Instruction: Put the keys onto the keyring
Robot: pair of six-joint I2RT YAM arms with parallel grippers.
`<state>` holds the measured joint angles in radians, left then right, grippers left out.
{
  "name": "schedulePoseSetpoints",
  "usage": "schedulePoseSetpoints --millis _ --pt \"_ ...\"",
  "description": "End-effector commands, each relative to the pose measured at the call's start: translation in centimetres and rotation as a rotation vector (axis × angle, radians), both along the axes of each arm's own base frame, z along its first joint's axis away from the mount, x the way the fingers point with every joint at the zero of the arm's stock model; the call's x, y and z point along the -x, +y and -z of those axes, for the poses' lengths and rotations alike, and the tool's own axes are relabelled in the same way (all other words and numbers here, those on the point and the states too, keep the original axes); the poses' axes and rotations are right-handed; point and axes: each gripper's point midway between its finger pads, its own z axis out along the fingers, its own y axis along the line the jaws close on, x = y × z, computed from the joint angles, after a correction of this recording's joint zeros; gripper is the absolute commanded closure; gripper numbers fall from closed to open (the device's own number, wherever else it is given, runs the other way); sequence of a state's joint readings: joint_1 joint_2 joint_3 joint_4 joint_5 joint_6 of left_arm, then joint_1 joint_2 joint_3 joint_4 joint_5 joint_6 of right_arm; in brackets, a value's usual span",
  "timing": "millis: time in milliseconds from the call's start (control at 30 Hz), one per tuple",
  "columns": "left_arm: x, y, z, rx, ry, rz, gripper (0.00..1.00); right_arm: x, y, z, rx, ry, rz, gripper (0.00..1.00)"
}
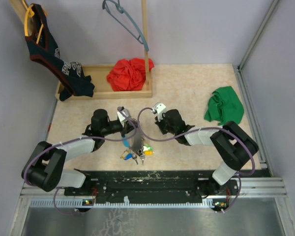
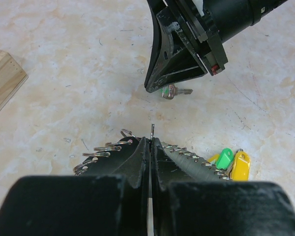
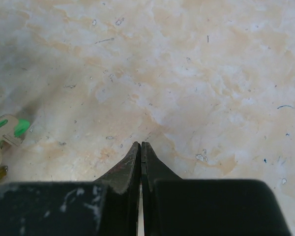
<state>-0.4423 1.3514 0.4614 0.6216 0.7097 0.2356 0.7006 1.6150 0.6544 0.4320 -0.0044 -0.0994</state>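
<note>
My left gripper (image 1: 133,131) (image 2: 152,143) is shut on the keyring (image 1: 136,140) (image 2: 207,170), a grey hoop that drops away on both sides of the fingers. Several small split rings line the hoop. Keys with green (image 2: 225,158) and yellow (image 2: 241,164) tags hang from it at the right. More keys (image 1: 129,156) lie in a cluster under the hoop on the table. One silver key (image 2: 175,91) lies on the table, under the tip of my right gripper (image 1: 157,127) (image 2: 155,88) (image 3: 141,145), which is shut on nothing. A green-tagged key (image 3: 11,127) shows at the left edge of the right wrist view.
A wooden tray (image 1: 137,91) at the back holds a red cloth (image 1: 130,73). A green cloth (image 1: 225,105) lies at the right. A dark garment (image 1: 53,58) and a grey-blue hanger (image 1: 130,22) hang above the back. The tray's corner (image 2: 2,78) shows at the left.
</note>
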Motion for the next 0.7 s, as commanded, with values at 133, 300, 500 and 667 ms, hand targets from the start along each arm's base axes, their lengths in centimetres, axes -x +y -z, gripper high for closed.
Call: schedulePoseSetpoints --millis 133,300,500,667 --pt "-0.2 -0.1 -1.7 0.034 -0.056 0.003 0.99 0.4 0.4 0.2 0.048 0.116 0.019 1.0" --pt "-0.2 -0.1 -1.6 0.033 -0.056 0.002 0.99 0.9 -0.2 0.7 0.132 0.225 0.032 0.91" --pt "-0.2 -0.2 -1.6 0.033 -0.053 0.006 0.99 1.4 -0.7 1.0 0.197 0.337 0.039 0.81" --pt "-0.2 -0.1 -1.7 0.033 -0.056 0.002 0.99 1.3 -0.8 -0.7 0.213 0.353 0.046 0.66"
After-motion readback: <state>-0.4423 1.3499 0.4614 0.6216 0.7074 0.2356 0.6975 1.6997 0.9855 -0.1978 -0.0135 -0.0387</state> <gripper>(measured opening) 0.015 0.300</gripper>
